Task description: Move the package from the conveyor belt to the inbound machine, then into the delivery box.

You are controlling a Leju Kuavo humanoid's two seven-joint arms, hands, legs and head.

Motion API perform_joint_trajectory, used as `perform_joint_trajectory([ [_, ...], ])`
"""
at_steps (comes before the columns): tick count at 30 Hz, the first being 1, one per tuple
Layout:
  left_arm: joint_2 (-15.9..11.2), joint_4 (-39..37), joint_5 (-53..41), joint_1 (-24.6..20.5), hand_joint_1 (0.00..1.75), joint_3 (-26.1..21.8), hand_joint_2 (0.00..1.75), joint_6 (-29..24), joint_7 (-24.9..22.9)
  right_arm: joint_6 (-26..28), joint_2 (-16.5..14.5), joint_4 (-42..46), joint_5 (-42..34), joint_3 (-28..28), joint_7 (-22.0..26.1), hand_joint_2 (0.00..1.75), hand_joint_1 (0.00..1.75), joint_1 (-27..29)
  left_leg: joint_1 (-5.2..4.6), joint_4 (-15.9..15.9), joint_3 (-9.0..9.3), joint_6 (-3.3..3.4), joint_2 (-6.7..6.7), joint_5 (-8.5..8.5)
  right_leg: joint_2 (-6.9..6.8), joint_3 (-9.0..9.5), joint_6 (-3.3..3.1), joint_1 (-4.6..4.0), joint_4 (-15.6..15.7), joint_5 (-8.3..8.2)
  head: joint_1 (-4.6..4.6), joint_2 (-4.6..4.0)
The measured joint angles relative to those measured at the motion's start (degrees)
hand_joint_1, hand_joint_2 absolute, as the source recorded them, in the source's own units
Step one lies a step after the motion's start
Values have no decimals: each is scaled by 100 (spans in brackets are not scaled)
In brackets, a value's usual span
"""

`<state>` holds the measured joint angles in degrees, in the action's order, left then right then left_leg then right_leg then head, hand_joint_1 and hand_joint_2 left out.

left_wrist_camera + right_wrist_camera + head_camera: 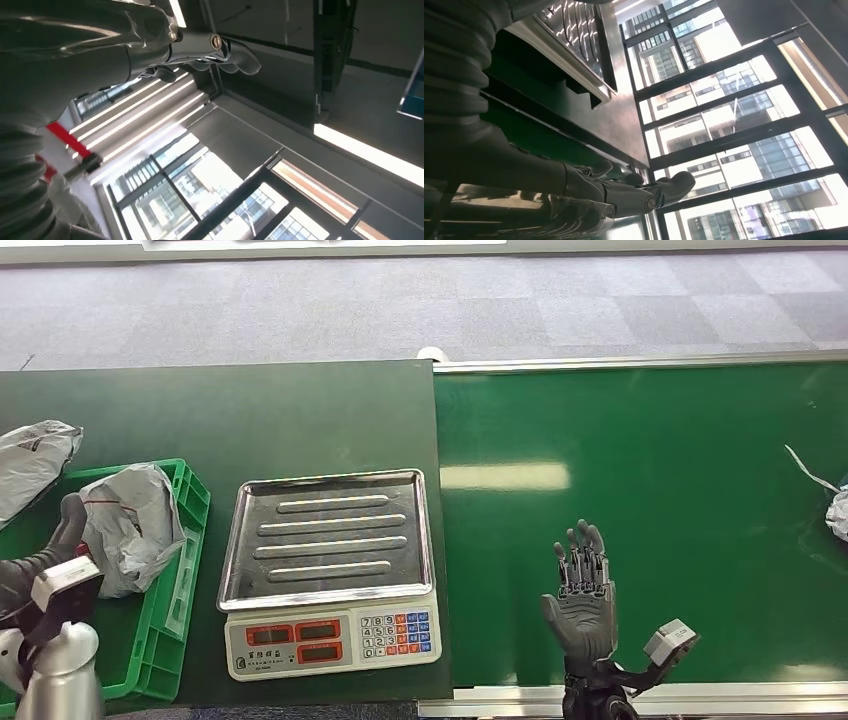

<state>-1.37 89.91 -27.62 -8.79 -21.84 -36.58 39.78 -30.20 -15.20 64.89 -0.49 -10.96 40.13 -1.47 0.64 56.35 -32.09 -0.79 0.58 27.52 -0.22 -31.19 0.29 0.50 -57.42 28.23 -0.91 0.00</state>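
One package [130, 525] lies in the green box [190, 502] beside the left hand [62, 540]; its fingers do not grip it. Right hand [582, 590], fingers released, awaits the belt's [640, 440] next package [838, 512].

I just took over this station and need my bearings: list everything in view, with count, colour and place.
Crate: one, green, on the dark table, left of the scale.
Packages: three, grey; one in the crate under the left hand, one beyond the crate at the left edge, one on the belt at the right edge.
Scale: one, steel tray, white keypad front, centre of the table.
Conveyor belt: one, green, right half.
Left hand: grey, open, over the crate.
Right hand: grey, open, over the belt.
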Motion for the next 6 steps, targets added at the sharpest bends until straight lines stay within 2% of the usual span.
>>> perform_joint_trajectory([
  [4,53,852,1042,849,0,783,175,726,4,-33,1,0,29,-61,0,175,0,20,1,0,-1,0,0,1,1,-2,0,-1,0,1,1,0],
  [6,83,1209,1218,1143,0,1131,175,812,6,-9,1,0,86,-83,0,175,0,19,1,0,-1,0,0,1,1,-2,0,-1,0,1,1,0],
])
